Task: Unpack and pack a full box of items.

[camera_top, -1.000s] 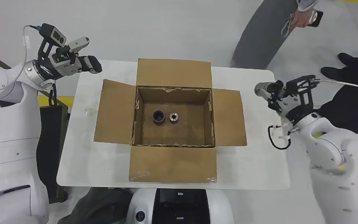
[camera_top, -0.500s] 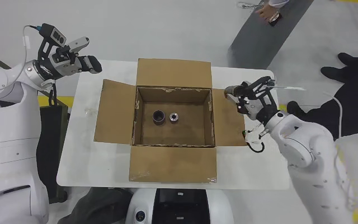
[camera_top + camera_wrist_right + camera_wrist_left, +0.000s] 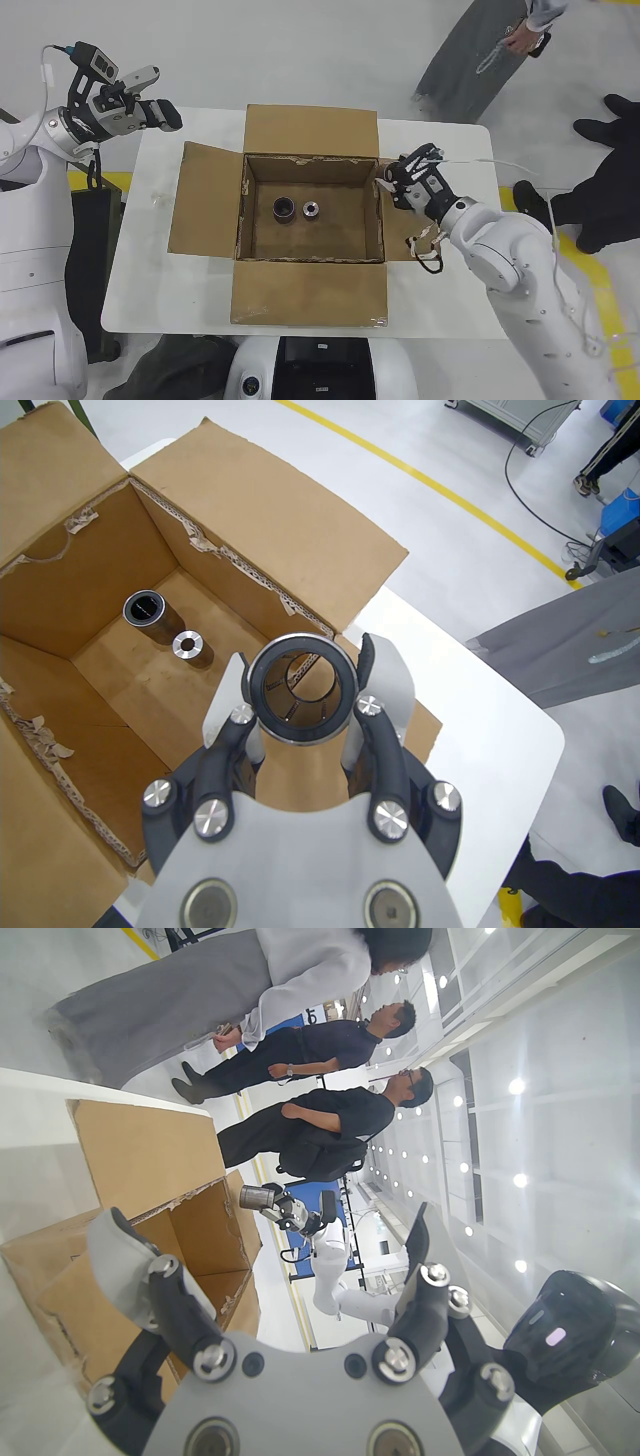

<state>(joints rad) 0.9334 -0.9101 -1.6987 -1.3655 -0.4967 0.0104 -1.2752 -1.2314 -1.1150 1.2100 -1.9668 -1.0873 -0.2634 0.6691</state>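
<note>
Box: the cardboard box [image 3: 310, 290] is stood open on the white table [image 3: 160, 260], with all four flaps folded outward.
Contents: two parts are stood upright side by side on the box floor, left of its middle: a dark cylinder [image 3: 145, 612] and a smaller steel cylinder [image 3: 190, 647]. The rest of the floor is bare cardboard.
Right gripper: the right gripper [image 3: 302, 660] is clamped on a hollow metal sleeve [image 3: 300, 705], with one finger against each side of its wall. The bore is seen end-on from the wrist.
Sleeve position: the sleeve is held in the air above the right flap [image 3: 400, 232], just beside the box's right wall and not yet over the opening.
Left gripper: the left gripper [image 3: 165, 113] is held above the far left corner of the table, well apart from the box. Its fingers are spread and nothing is held between them.
Progress (judged): three parts are accounted for, two inside and one in hand. Whether the sleeve is being brought in or carried out cannot be read from this moment alone.
Remaining (judged): if packing, the box is far from full and the sleeve has yet to be lowered in. If unpacking, two parts are left to be lifted out.
</note>
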